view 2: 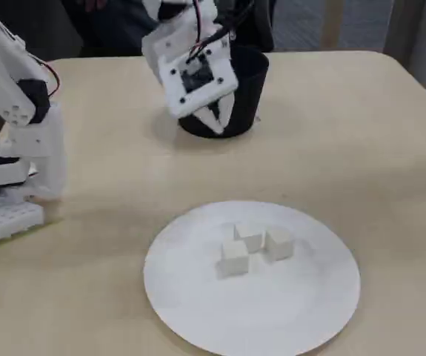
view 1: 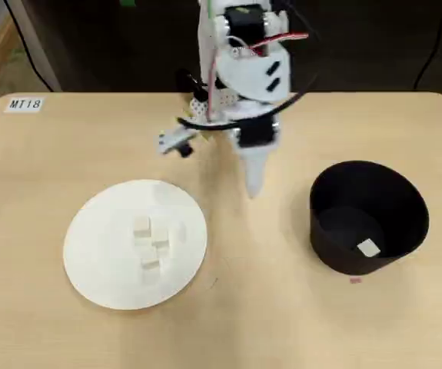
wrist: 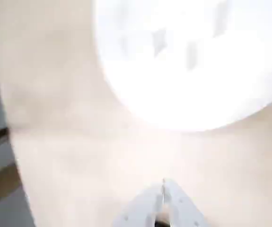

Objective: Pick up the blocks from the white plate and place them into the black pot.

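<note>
Empty pincer [view 1: 254,187] clenched in the air between white plate [view 1: 101,265] and black pot [view 1: 390,231].

In the wrist view the two white fingers [wrist: 180,203] meet at their tips with nothing between them, hanging over bare tan table [wrist: 79,156]; that picture is badly blurred, and the plate ahead of the pincer is a washed-out glare cut off by the frame, its blocks only faint grey smudges. In the overhead view the plate lies on the picture's left with three blocks [view 1: 150,239] clustered near its middle, touching or nearly so; the pot stands on the picture's right, one block [view 1: 368,247] on its floor. In the fixed view the pincer covers part of the pot's wall, and the pot's inside cannot be seen. A white label [view 1: 25,104] at the table's far left corner reads "MT18".
</note>
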Motion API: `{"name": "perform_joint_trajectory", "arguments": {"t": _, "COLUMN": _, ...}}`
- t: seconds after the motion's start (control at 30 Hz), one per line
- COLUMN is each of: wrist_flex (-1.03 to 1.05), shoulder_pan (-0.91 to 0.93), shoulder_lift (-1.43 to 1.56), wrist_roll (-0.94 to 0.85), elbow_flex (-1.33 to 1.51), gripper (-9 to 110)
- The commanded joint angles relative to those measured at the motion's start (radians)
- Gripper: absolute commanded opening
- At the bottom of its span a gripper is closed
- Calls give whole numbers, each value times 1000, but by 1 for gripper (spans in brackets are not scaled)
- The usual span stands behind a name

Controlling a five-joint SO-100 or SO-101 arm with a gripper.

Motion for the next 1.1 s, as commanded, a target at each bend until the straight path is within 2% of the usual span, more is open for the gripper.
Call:
{"name": "perform_joint_trajectory", "arguments": {"t": 0.0, "wrist_flex": 81, "shoulder_pan": 129, "shoulder_lift": -104, "wrist_roll": -72, "elbow_flex": -92, "gripper": -2}}
{"name": "perform_joint_trajectory", "arguments": {"t": 0.4, "wrist_flex": 359, "shoulder_pan": 249, "shoulder_lift": -689, "wrist_roll": -362, "elbow_flex": -687, "gripper": -2}}
{"name": "perform_joint_trajectory", "arguments": {"t": 0.67, "wrist_flex": 373, "shoulder_pan": 324, "shoulder_lift": -793, "wrist_roll": -419, "elbow_flex": -762, "gripper": -2}}
{"name": "perform_joint_trajectory", "arguments": {"t": 0.83, "wrist_flex": 385, "shoulder_pan": 328, "shoulder_lift": -776, "wrist_roll": -426, "elbow_flex": -733, "gripper": 19}}
{"name": "perform_joint_trajectory", "arguments": {"t": 1.07, "wrist_flex": 385, "shoulder_pan": 347, "shoulder_lift": -787, "wrist_roll": -416, "elbow_flex": -698, "gripper": 27}}
